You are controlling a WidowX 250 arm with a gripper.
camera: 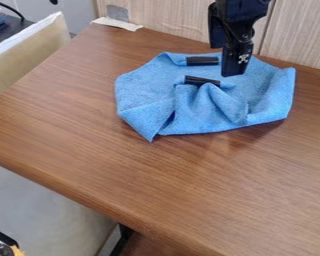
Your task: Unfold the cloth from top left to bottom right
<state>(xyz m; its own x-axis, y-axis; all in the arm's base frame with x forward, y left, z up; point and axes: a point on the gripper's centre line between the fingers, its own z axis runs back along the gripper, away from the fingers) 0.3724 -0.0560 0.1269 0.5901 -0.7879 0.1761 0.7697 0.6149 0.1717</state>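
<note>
Worktop (132, 180): carries the cloth toward its back; runs widest from the cloth to the front edge, with more wood off to the left.
Back edge: meets the wood-grain wall (299, 32); lies close behind the cloth, leaving only a narrow strip.
Left edge: slants down from the back left corner, well apart from the cloth.
Front edge: cuts diagonally toward the bottom right, also well apart from the cloth.
Back left corner: bears a pale torn strip (117, 23), stuck near a small grey plate (118, 13).
Cloth (146, 92): blue, bunched and partly folded; lies upper middle to right, under the gripper; points one corner toward the front, with a deep crease beside it; folds up at the right end; rises in ridges near the middle.
Gripper (203, 70): hangs over the cloth from the top, right of centre; released, with fingers (202, 80) well parted, one nearer the back edge, one nearer the front; appears to touch no fold with either one; clamps nothing between them.
</note>
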